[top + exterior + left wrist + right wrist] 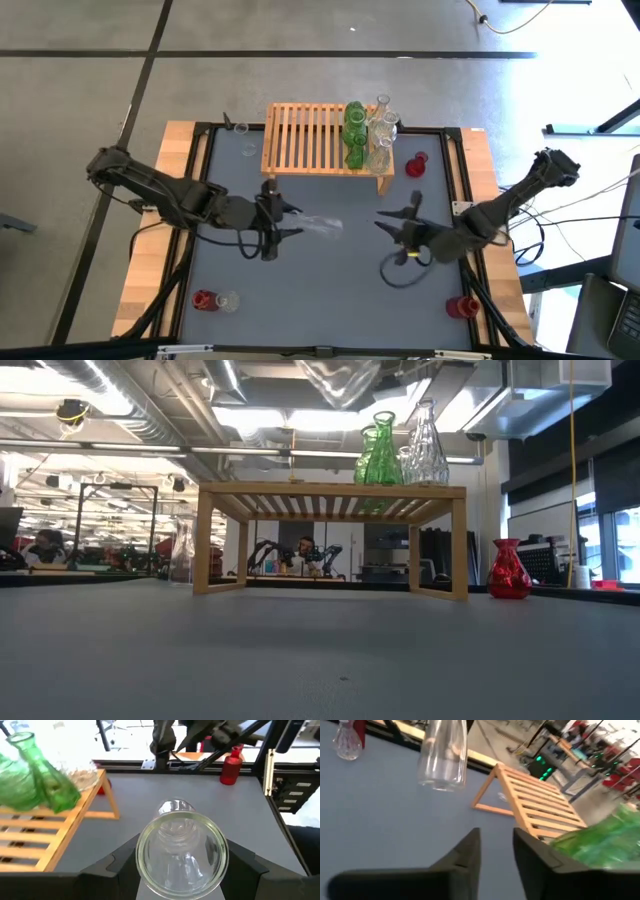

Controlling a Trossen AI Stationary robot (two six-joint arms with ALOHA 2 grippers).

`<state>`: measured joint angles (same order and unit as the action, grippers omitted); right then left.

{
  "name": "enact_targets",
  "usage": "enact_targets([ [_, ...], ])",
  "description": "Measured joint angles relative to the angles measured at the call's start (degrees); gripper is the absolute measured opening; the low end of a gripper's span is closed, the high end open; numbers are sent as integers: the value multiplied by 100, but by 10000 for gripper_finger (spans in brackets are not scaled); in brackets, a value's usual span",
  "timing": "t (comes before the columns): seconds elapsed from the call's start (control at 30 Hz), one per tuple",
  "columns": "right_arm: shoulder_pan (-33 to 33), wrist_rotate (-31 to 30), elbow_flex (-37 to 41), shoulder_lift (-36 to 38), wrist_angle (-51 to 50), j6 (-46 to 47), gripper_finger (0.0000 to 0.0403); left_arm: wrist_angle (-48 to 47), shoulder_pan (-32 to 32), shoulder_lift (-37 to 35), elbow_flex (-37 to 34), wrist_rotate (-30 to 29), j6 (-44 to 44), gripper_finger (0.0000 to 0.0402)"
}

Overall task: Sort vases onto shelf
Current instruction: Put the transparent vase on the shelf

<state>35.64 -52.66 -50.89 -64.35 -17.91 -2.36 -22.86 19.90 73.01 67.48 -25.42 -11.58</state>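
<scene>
The light-wood shelf [310, 140] stands at the table's far middle. Green vases [355, 130] and clear vases [382, 128] stand upright on its right end. My left gripper [275, 215] is in mid-air at the table's middle, shut on a clear glass vase [320, 225]. My right gripper [392, 225] hovers just right of that vase, pointing toward it. Its fingers [470, 855] stand a narrow gap apart with nothing between them. A red vase [416, 165] stands on the table to the right of the shelf. My left gripper pinches the clear vase's neck between its two fingers, one on each side. The fingers come from the table's left, slanting a little downward. The vase lies nearly level, pointing away from the gripper toward the right arm, lifted clear of the table.
A red vase [204, 299] and a small clear one [228, 300] stand near the front left. Another red vase [462, 305] is at the front right. A small clear vase [240, 128] stands left of the shelf. The shelf's left slats [30, 840] are bare.
</scene>
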Motion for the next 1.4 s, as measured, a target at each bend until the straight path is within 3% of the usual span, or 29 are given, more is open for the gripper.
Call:
enact_targets([
  [0.17, -688, 1175, 1, -346, 819, -412, 44, 33, -43, 187, 0, 51, 123, 206],
  [0.33, -1002, 2230, 0, -744, 1866, -888, 5, 132, -44, 280, 0, 91, 156, 206],
  [0.67, -1408, 2638, 0, -1228, 2113, -1015, 11, 380, -38, 280, 0, 79, 93, 206],
  [0.9, -1439, 2632, -2, -1316, 2167, -1154, 12, 717, -50, 280, 0, -272, 69, 206],
  [1.4, -1432, 2536, -4, -1356, 2256, -1252, 12, 1235, -472, 278, 0, -208, 196, 206],
])
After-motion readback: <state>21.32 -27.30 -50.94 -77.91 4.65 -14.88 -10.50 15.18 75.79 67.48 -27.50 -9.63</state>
